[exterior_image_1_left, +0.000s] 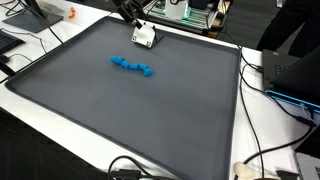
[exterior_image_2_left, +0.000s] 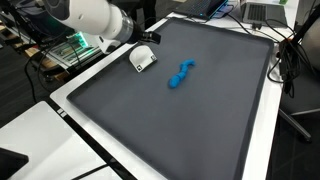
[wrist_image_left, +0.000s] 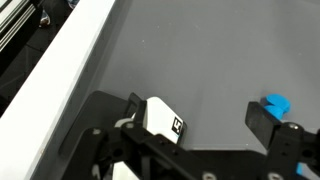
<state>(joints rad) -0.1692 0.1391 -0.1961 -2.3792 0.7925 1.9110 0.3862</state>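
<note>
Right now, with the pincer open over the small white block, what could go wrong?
1. The small white block with a black mark sits off-centre in the open pincer, close to one finger; closing might push or tip it.
2. The knobbly blue plastic piece lies by the other finger; lowering might knock it.

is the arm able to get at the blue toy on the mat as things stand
Probably yes: the blue toy lies alone on the grey mat; the open fingers hang by the white block nearby.
</note>
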